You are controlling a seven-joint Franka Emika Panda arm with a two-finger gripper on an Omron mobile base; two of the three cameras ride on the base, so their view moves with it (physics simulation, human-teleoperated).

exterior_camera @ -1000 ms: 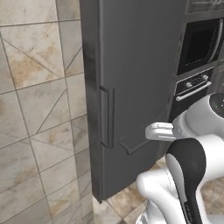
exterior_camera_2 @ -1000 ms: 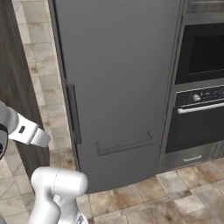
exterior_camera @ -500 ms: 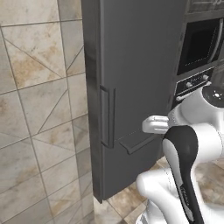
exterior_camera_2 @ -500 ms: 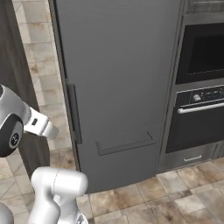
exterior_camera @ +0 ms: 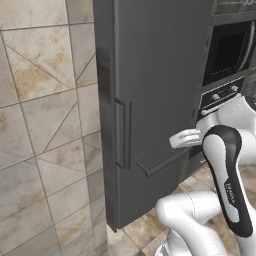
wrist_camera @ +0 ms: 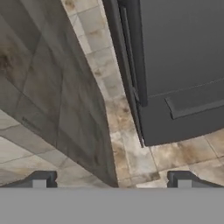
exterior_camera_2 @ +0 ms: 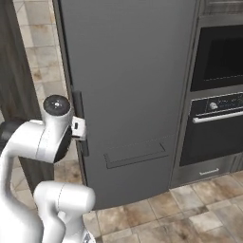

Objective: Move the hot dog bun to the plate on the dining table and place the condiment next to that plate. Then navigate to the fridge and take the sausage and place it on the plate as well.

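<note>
While the base faces it, fridge (exterior_camera_2: 133, 95) stands shut against the tiled wall, oven (exterior_camera_2: 220, 109) on its right. Door: tall, heavy, stiff slab; likely resists at the seal. Best hold looks like the vertical handle (exterior_camera: 121, 132) on the door's left edge. Gripper (wrist_camera: 111, 178) hangs short of it, at handle height, jaws spread wide, empty. Sausage presumably inside, hidden behind the door.

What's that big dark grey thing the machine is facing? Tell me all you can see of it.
It is the fridge: a tall, slab-sided cabinet in matte dark grey. Its door is shut, with a slim vertical handle near one edge and a horizontal bar handle lower down. It stands upright on the tiled floor, close beside a black wall oven. Nothing touches it.
</note>
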